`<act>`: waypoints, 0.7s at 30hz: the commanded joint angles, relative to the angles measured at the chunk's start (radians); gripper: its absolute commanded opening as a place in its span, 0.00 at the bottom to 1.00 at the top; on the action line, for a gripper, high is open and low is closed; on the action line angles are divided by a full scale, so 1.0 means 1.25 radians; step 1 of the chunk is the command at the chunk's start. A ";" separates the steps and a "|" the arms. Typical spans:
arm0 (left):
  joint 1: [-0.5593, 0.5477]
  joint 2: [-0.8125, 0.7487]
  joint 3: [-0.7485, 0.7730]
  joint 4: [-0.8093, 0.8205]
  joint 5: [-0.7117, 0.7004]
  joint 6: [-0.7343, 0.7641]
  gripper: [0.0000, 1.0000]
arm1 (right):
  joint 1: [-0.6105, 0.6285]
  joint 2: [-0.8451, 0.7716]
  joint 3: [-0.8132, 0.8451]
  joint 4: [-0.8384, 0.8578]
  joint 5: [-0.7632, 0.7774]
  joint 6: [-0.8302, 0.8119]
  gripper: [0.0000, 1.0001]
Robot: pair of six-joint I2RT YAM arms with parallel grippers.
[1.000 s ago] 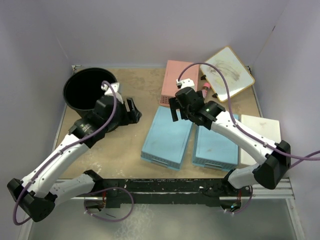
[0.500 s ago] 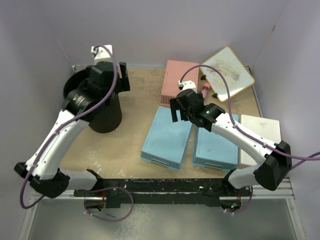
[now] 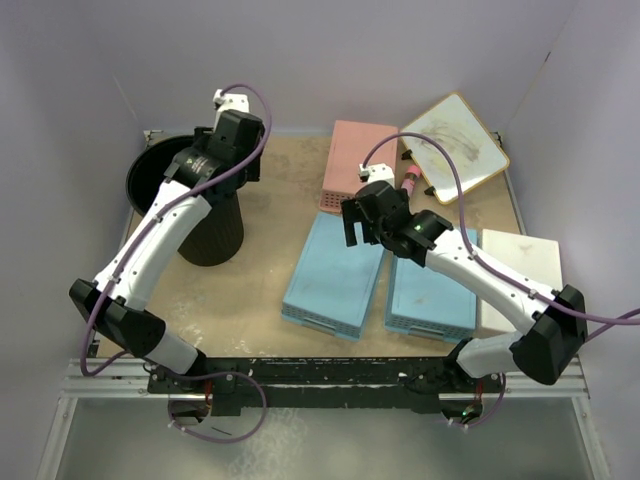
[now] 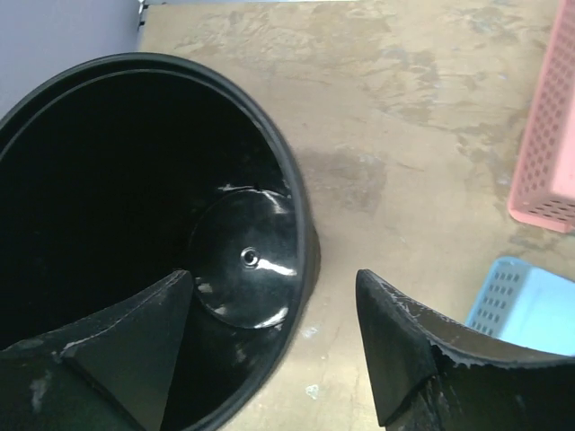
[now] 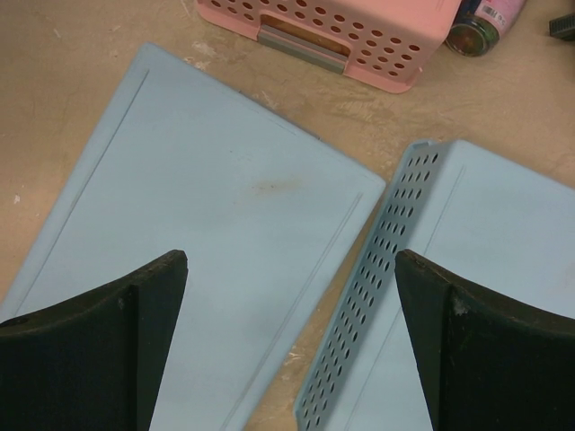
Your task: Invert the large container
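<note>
The large container point(image 3: 208, 236) is a tall black bucket standing upright at the left of the table, mouth up. In the left wrist view I look down into the large container point(image 4: 135, 180) and see its shiny bottom. My left gripper point(image 3: 240, 165) hangs open over the bucket's right rim. One of its fingers point(image 4: 135, 341) is above the inside and the other is outside over the table. The left gripper point(image 4: 272, 274) holds nothing. My right gripper point(image 3: 355, 222) hovers open and empty over the light-blue baskets. In the right wrist view the right gripper point(image 5: 289, 260) sits above the gap between them.
Two overturned light-blue baskets point(image 3: 335, 275) point(image 3: 432, 290) lie mid-table. A pink basket point(image 3: 362, 165) sits behind them and a white basket point(image 3: 520, 262) at the right. A whiteboard point(image 3: 455, 145) and a small pink bottle point(image 3: 411, 183) are at the back right. Walls close in on three sides.
My left arm swung from beside the bucket's right side up and back, and its gripper now hangs over the rim. The bucket and right arm have hardly moved.
</note>
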 commanded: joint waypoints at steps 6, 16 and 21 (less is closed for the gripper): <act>0.080 0.025 -0.016 -0.005 0.080 0.021 0.64 | -0.001 -0.028 -0.014 0.026 -0.016 0.015 1.00; 0.091 0.060 -0.055 0.008 0.139 0.024 0.42 | -0.001 -0.023 -0.017 0.038 -0.032 0.015 1.00; 0.091 0.075 -0.021 0.002 0.149 0.017 0.08 | 0.000 -0.026 -0.018 0.035 -0.028 0.015 1.00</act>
